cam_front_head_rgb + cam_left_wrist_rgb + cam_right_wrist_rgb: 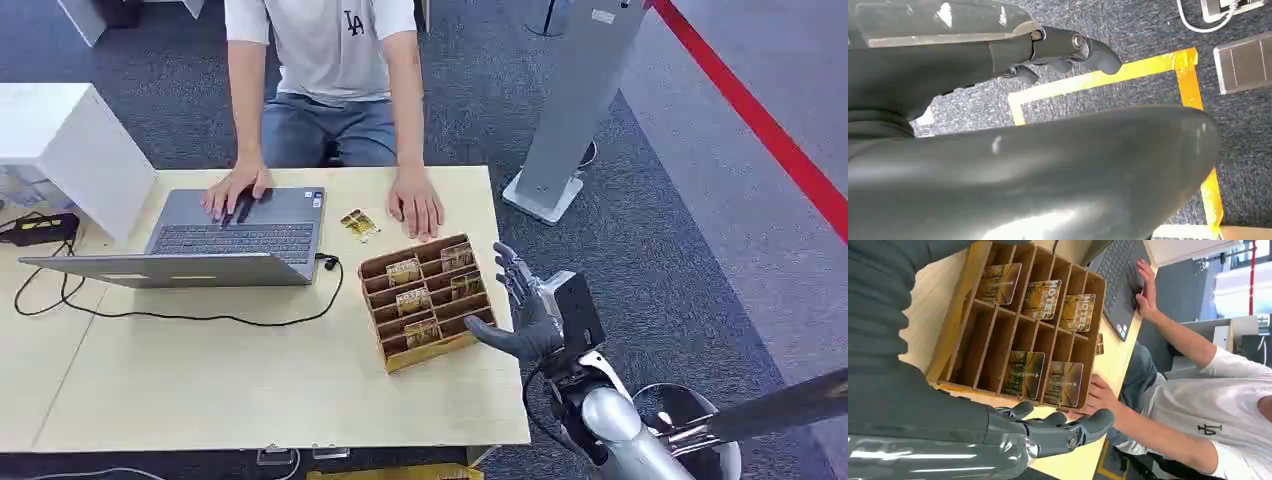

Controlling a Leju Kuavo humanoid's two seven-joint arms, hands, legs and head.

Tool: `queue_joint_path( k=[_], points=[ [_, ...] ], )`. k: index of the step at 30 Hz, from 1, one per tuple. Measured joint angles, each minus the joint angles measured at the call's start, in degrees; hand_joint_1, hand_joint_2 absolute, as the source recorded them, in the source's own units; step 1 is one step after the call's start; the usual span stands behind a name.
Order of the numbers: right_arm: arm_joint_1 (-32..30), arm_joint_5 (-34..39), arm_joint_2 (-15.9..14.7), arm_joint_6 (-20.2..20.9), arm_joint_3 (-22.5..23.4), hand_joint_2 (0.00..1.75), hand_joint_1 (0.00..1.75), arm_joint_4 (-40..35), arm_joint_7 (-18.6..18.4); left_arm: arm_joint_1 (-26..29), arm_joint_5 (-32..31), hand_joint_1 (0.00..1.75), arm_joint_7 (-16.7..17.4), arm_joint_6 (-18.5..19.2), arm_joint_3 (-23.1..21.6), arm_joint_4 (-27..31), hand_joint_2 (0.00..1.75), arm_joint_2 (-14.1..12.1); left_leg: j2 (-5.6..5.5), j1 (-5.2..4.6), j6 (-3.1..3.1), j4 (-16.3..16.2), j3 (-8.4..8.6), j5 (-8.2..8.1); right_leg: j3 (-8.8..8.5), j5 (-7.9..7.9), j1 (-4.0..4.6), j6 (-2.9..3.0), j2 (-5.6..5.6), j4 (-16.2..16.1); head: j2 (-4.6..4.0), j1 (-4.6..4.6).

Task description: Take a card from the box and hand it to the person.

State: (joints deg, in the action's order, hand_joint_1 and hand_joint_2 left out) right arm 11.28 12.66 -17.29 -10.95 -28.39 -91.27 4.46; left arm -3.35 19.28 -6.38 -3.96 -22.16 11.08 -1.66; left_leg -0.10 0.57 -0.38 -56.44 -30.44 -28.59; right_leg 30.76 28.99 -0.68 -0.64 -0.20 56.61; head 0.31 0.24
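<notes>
While right hand [522,305] hovers empty-fingered beside it | box [425,300] holds five cards [410,299] | left hand [1063,50] open.

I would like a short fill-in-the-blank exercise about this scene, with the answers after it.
1. The robot's right hand hovers beside the wooden ____ that holds cards.
2. One of the person's hands rests on the ____.
3. A loose card lies on the table between the laptop and the person's other ____.

Answers: box; laptop; hand
</notes>
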Motion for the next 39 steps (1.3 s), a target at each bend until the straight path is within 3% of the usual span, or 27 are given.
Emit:
queue_joint_path(
  k=[11, 14, 17, 19, 21, 22, 23, 24, 29, 34, 37, 38, 39],
  points=[
    [0.7, 0.0, 0.1, 0.2, -0.1, 1.75, 0.00, 0.0, 0.0, 0.0, 0.3, 0.00, 0.0, -0.1, -0.1, 0.0, 0.00, -0.1, 0.00, 0.00, 0.00, 0.0, 0.00, 0.00, -0.01, 0.00, 0.00, 0.00, 0.00, 0.0, 0.00, 0.00],
    [0.8, -3.1, 0.1, -1.6, -0.1, 1.75, 0.00, 0.0, -0.6, 0.0, 0.7, 0.00, 0.0, -0.1, -0.1, 0.0, 0.00, -0.1, 0.00, 0.00, 0.00, 0.0, -0.01, 0.00, -0.01, 0.00, 0.00, 0.00, 0.00, 0.0, 0.00, -0.02],
    [1.4, -16.9, 0.1, -6.4, -0.5, 1.75, 0.00, -0.2, -4.8, 0.0, 1.3, 0.00, 0.0, -0.3, -0.2, 0.0, 0.00, -0.2, 0.00, 0.00, 0.00, 0.0, -0.01, 0.00, -0.01, 0.00, 0.00, 0.00, 0.00, 0.0, 0.00, 0.00],
    [2.1, -35.6, 0.1, -9.2, -1.2, 1.75, 0.00, -0.8, -12.1, 0.0, 1.6, 0.00, 0.0, -0.3, -0.2, 0.0, 0.00, -0.2, 0.00, 0.00, 0.00, 0.0, 0.00, 0.00, -0.02, 0.00, 0.00, 0.00, 0.00, 0.0, 0.00, -0.02],
    [2.0, -51.8, 0.1, -8.5, -1.9, 1.75, 0.00, -2.2, -17.2, 0.0, 1.9, 0.00, 0.2, -0.2, -0.2, 0.0, 0.00, -0.2, 0.00, 0.00, 0.00, 0.0, -0.01, 0.00, -0.01, 0.00, 0.00, 0.00, -0.01, 0.0, 0.00, 0.04],
    [2.0, -57.6, 0.3, -7.8, -2.4, 1.75, 0.54, -3.0, -19.0, 0.0, 1.9, 0.00, 0.2, -0.2, -0.3, 0.0, 0.00, -0.2, -0.01, 0.00, 0.00, 0.0, 0.00, 0.00, -0.01, 0.00, 0.00, 0.00, -0.01, 0.0, 0.00, 0.09],
    [2.0, -61.2, 0.4, -6.7, -2.8, 1.75, 1.40, -3.6, -20.5, -0.1, 1.9, 0.00, 0.2, -0.2, -0.3, 0.0, 0.00, -0.2, -0.01, 0.00, 0.00, 0.0, 0.00, 0.00, -0.01, 0.00, 0.00, 0.00, 0.00, 0.0, 0.00, 0.02],
    [2.0, -63.4, 0.5, -5.8, -3.1, 1.75, 1.50, -4.0, -21.4, -0.1, 1.9, 0.00, 0.2, -0.1, -0.4, 0.0, 0.00, -0.2, -0.01, 0.00, 0.00, 0.0, 0.00, 0.00, -0.01, 0.00, 0.00, 0.00, 0.00, 0.0, 0.00, -0.02],
    [1.6, -74.9, 1.9, -0.6, -5.3, 1.75, 1.52, -6.3, -24.2, -0.2, 1.9, 0.00, 0.0, 0.2, -1.1, 0.0, 0.00, -0.2, 0.00, 0.01, 0.00, 0.0, 0.00, 0.00, -0.01, 0.00, 0.01, 0.00, -0.01, 0.0, 0.00, -0.09],
    [1.4, -80.2, 3.1, 3.4, -7.6, 1.75, 1.45, -6.6, -24.7, -0.3, 1.8, 0.00, -0.2, 0.2, -1.6, 0.0, 0.00, -0.2, -0.01, 0.01, 0.00, 0.0, -0.01, 0.00, -0.02, 0.00, 0.00, 0.00, 0.00, 0.0, 0.00, 0.09],
    [1.5, -81.8, 4.4, 5.7, -9.3, 1.75, 1.29, -5.6, -24.5, -0.8, 1.8, 0.00, -0.2, 0.5, -2.1, 0.0, 0.00, -0.2, -0.01, 0.01, 0.00, 0.0, -0.01, 0.01, -0.03, 0.00, 0.00, 0.00, -0.03, 0.0, 0.00, 0.07],
    [1.5, -82.1, 4.8, 5.9, -9.7, 1.75, 1.03, -5.2, -24.5, -0.9, 1.8, 0.00, -0.1, 0.5, -2.1, 0.0, 0.00, -0.2, -0.01, 0.01, 0.00, 0.0, -0.01, 0.01, -0.02, 0.00, 0.00, 0.00, -0.02, 0.0, 0.00, 0.07],
    [1.6, -82.2, 5.1, 6.2, -10.1, 1.75, 0.98, -4.6, -24.5, -1.0, 1.8, 0.00, 0.0, 0.6, -2.2, 0.0, 0.00, -0.2, -0.01, 0.01, 0.00, 0.0, -0.01, 0.01, -0.03, 0.00, 0.00, 0.00, -0.02, 0.0, 0.00, 0.02]
  ],
)
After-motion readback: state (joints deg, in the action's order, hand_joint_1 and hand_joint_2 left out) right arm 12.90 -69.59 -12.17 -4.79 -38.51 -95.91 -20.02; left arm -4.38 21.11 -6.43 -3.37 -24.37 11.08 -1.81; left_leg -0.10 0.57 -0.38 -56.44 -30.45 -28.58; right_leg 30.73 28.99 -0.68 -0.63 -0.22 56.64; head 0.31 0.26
